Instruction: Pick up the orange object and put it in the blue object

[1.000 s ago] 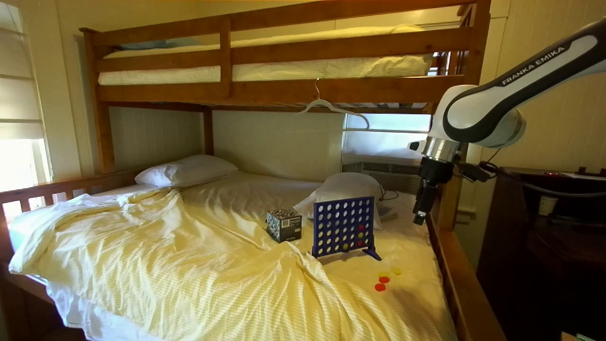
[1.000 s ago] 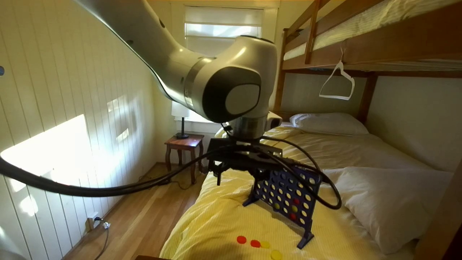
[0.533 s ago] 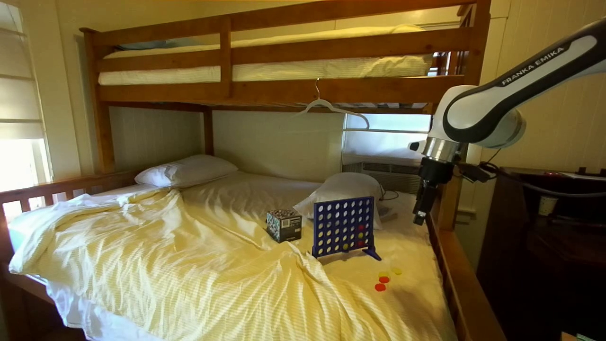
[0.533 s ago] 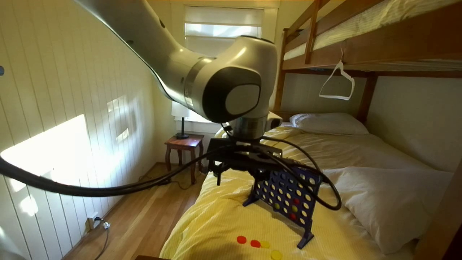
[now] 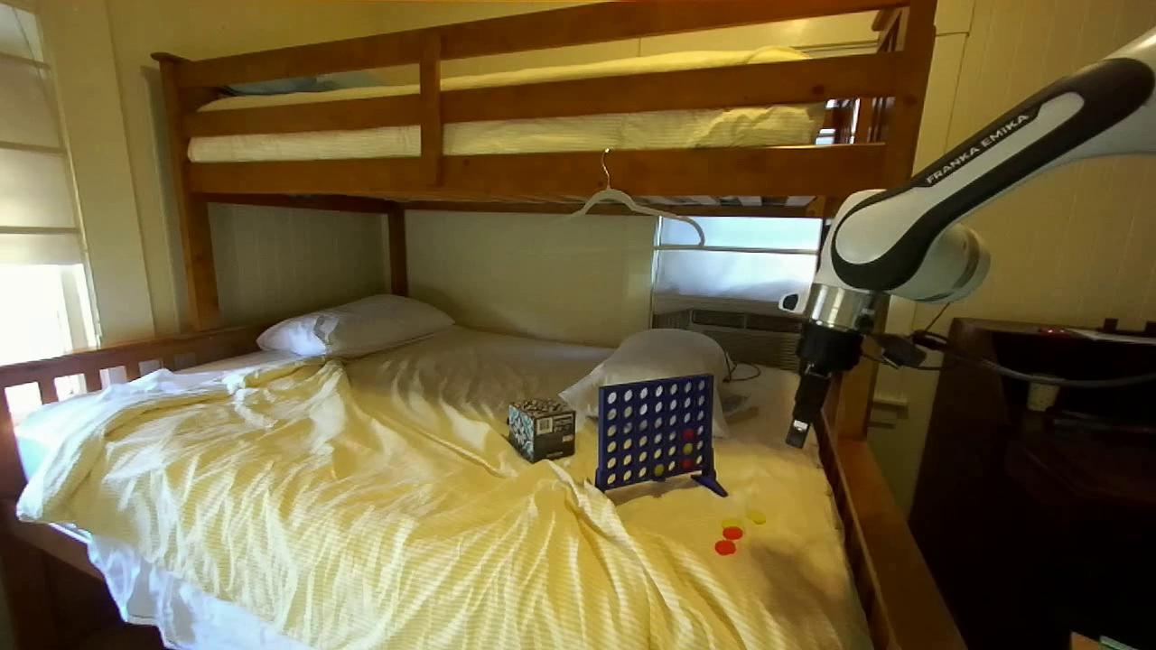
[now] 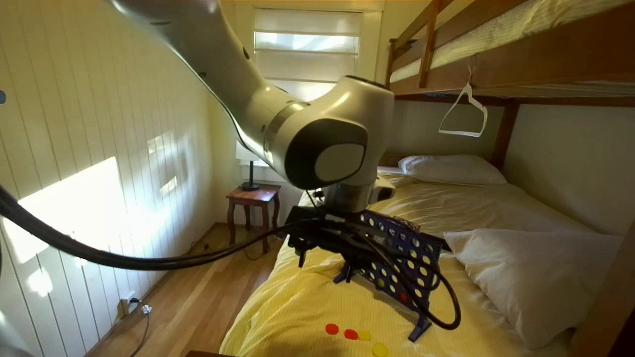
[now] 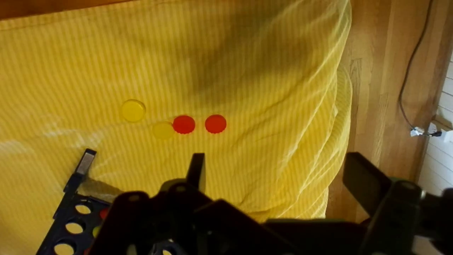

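Gripper [image 7: 276, 163] lower over bedding [image 7: 247, 99], panelled room [image 6: 64, 119]

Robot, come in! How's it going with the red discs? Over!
Tool open, holding nothing. Two loose red discs flat on bed. Yellow disc touching one, other apart.

A bunk bed [image 5: 533, 174] marks this home bedroom.

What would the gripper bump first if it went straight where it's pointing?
Probably the yellow striped bedding below the open gripper; depth is unclear, so I can't tell exactly where.
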You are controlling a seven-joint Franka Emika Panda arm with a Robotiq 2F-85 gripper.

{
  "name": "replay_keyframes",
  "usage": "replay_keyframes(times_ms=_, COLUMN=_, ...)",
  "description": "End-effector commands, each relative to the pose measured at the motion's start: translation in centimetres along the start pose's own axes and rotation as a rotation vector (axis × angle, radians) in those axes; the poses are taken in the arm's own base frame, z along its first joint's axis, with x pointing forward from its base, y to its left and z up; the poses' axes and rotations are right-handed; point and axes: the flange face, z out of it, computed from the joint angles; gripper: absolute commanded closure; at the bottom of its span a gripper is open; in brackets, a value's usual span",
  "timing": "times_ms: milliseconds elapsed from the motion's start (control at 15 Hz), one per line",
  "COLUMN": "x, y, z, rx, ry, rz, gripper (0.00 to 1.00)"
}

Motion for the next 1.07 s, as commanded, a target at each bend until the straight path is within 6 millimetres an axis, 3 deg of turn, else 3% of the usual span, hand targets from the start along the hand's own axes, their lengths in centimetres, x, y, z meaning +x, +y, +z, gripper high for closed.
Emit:
replay_keyframes(times_ms=0, x=0.6, y=0.7, z=2.0, rx=0.021, ry=-0.015, rz=0.034, gripper=0.0)
replay_keyframes(times_ms=600, x=1.5, y=2.2, z=7.4, rx=0.026, ry=-0.137, rz=0.064, gripper=0.0)
replay_keyframes(times_ms=1000, x=3.3, y=3.3, z=11.0, rx=-0.04, ry=-0.134, rz=0.062, gripper=0.0)
